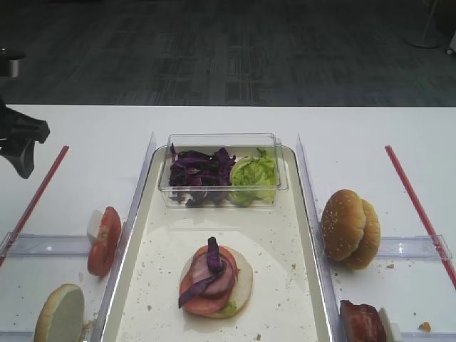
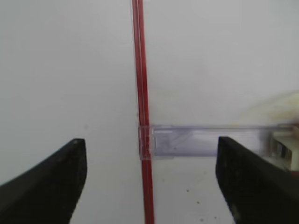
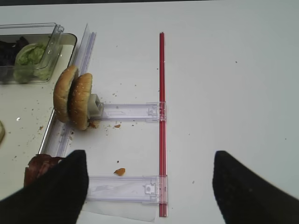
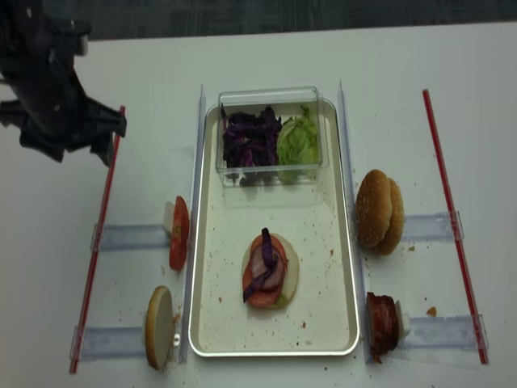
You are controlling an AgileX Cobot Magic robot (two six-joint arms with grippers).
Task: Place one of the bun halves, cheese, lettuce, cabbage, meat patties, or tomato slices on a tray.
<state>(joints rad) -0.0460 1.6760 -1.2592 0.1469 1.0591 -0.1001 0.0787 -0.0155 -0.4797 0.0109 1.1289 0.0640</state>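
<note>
From the high view, our stack sits mid-tray (image 1: 299, 214) with a cabbage (image 1: 211, 271) strip on top; a bump could topple it. In the right wrist view, fingers (image 3: 56, 186) are spread wide, empty. In the left wrist view, fingers (image 2: 51, 182) are spread too, over the table's left edge.

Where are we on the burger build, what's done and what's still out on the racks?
Done: on the tray a bun base carries lettuce, tomato, meat and a cabbage strip. In hand: nothing; the left tool hovers open and empty over the left red strip, and the right tool is open too. Left: bun halves, tomato slices and meat patties wait beside the tray.
</note>
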